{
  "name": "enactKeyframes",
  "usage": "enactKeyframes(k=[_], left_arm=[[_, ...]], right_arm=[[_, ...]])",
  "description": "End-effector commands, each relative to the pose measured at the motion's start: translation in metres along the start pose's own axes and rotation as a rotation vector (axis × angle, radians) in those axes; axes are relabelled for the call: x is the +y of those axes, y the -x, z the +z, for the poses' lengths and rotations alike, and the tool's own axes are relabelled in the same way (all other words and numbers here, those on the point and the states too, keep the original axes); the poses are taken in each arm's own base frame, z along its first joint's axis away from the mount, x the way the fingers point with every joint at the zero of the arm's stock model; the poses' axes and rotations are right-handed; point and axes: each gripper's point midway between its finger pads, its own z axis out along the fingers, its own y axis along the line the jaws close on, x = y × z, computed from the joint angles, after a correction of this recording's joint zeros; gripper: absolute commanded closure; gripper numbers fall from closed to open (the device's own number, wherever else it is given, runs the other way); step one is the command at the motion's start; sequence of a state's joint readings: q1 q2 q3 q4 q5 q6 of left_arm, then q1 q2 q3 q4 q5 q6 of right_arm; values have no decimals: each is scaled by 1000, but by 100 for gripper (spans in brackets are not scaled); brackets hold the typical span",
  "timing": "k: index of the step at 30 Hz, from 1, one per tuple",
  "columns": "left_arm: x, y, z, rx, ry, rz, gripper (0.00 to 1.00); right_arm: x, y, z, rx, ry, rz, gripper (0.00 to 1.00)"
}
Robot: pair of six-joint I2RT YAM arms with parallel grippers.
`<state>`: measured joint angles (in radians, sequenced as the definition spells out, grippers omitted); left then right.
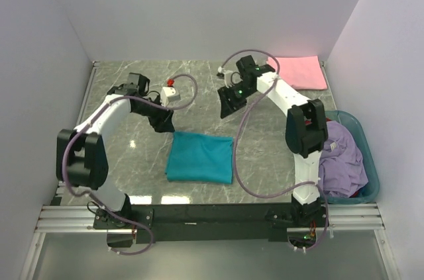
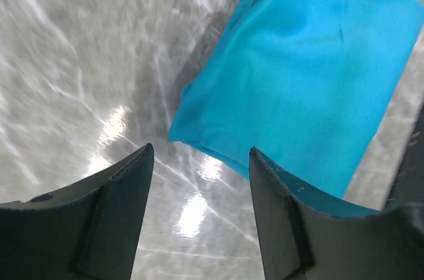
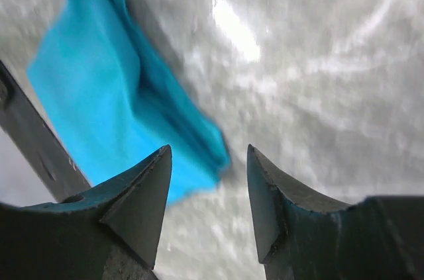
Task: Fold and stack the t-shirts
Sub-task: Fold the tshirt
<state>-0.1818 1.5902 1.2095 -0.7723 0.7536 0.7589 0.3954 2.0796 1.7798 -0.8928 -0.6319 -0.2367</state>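
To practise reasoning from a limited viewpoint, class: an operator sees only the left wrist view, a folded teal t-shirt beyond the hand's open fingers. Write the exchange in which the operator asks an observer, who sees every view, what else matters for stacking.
Operator: Is another t-shirt folded already?
Observer: Yes, a pink t-shirt lies folded flat at the far right corner of the table.
Operator: Any left to fold?
Observer: A lavender t-shirt sits crumpled in the basket on the right.
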Motion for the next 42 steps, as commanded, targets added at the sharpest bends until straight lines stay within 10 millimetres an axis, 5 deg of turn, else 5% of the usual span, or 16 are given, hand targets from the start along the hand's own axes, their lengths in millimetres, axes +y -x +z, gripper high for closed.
enactKeyframes(k=[1, 12, 25, 30, 37, 42], left_arm=[[-7, 7, 4, -64, -119, -178, 35], [19, -21, 32, -38, -152, -400, 33], [26, -46, 51, 3, -142, -466, 40], [22, -48, 53, 4, -166, -482, 53], [23, -41, 46, -23, -173, -478, 91], [49, -44, 35, -54, -85, -499, 99]], right_arm=[[15, -33, -8, 74, 24, -55, 44], [5, -72, 19, 175, 27, -52, 43], [0, -84, 32, 221, 22, -63, 46], [2, -87, 30, 238, 36, -64, 62], [6, -73, 14, 198, 12, -80, 98], [5, -55, -1, 142, -24, -77, 100]])
